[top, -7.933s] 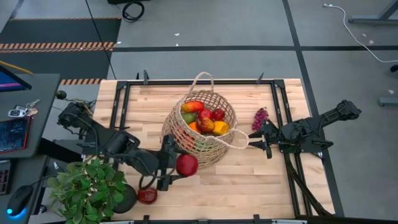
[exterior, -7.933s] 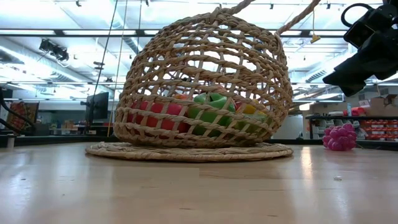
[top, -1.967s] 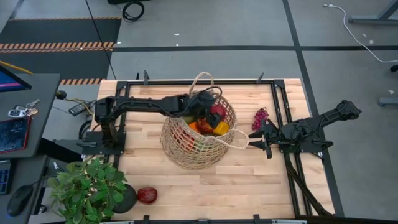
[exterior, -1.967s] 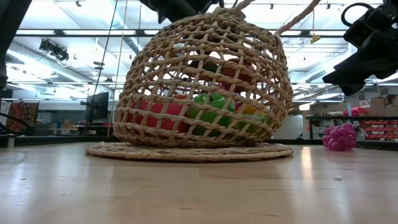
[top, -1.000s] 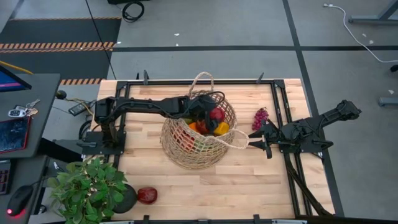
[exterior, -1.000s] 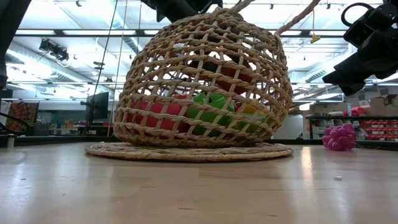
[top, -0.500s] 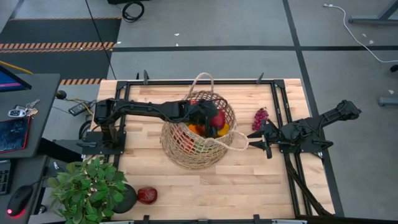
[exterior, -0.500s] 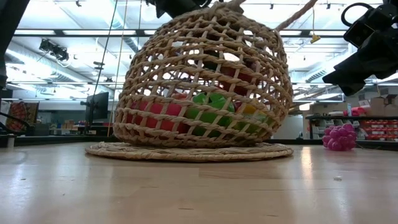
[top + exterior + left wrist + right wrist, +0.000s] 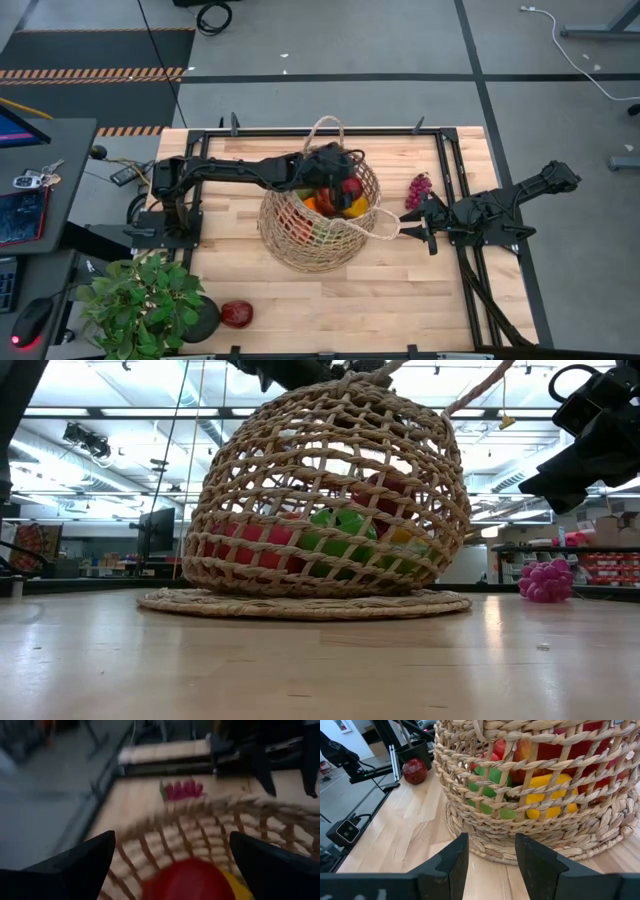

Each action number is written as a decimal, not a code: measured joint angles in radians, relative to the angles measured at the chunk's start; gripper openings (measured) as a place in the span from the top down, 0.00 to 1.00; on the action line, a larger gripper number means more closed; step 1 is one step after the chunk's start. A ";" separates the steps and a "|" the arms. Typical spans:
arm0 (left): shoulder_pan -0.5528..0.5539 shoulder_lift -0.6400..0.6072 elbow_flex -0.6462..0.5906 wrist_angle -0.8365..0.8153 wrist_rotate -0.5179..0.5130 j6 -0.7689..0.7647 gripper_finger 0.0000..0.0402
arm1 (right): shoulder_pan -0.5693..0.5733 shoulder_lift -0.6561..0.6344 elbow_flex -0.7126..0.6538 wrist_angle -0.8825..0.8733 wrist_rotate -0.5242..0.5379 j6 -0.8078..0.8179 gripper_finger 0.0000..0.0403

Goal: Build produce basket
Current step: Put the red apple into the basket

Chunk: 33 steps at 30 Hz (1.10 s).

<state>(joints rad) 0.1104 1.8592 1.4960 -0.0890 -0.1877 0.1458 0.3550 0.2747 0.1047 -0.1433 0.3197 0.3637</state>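
Note:
The wicker basket stands on its flat woven base mid-table. It holds produce of red, green, yellow and orange. My left gripper hovers open over the basket's mouth, just above a red fruit that lies on top of the pile. A purple grape bunch lies on the table right of the basket. Another red fruit lies near the front edge. My right gripper waits by the basket's right loop handle, its fingers a little apart with nothing between them.
A leafy potted plant stands at the near left corner beside the loose red fruit. A black frame runs around the tabletop. Bare wood lies in front of the basket. The basket's far handle stands upright.
My left gripper carried a red fruit from the table's front over to the basket's mouth, lowered and opened. The red fruit now lies on top of the pile.

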 joint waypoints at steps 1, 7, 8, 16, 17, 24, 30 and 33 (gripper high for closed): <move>-0.001 -0.005 0.000 0.023 0.001 0.068 0.01 | 0.000 0.000 0.000 0.000 0.000 0.000 0.59; -0.002 -0.054 0.001 0.081 0.045 0.291 0.00 | 0.000 0.000 0.000 0.002 0.000 0.000 0.59; -0.002 -0.063 0.001 0.081 0.050 0.303 0.00 | 0.000 0.000 0.000 0.006 0.000 0.000 0.59; -0.055 -0.140 0.000 -0.075 0.058 0.336 0.00 | 0.000 0.000 0.000 0.015 0.000 0.000 0.59; -0.069 -0.152 0.000 -0.096 0.055 0.338 0.00 | 0.000 0.000 0.000 0.015 0.000 0.000 0.59; -0.188 -0.265 0.001 -0.165 -0.078 0.287 0.00 | 0.000 0.000 0.000 0.015 0.000 0.000 0.59; -0.280 -0.343 0.001 -0.286 -0.098 0.095 0.00 | 0.000 0.000 0.000 0.016 0.000 0.000 0.59; -0.322 -0.363 0.002 -0.441 -0.097 -0.030 0.00 | 0.000 0.000 0.000 0.016 0.000 0.000 0.59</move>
<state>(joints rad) -0.2117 1.4964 1.4977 -0.5299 -0.2849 0.1159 0.3550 0.2745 0.1047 -0.1272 0.3199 0.3637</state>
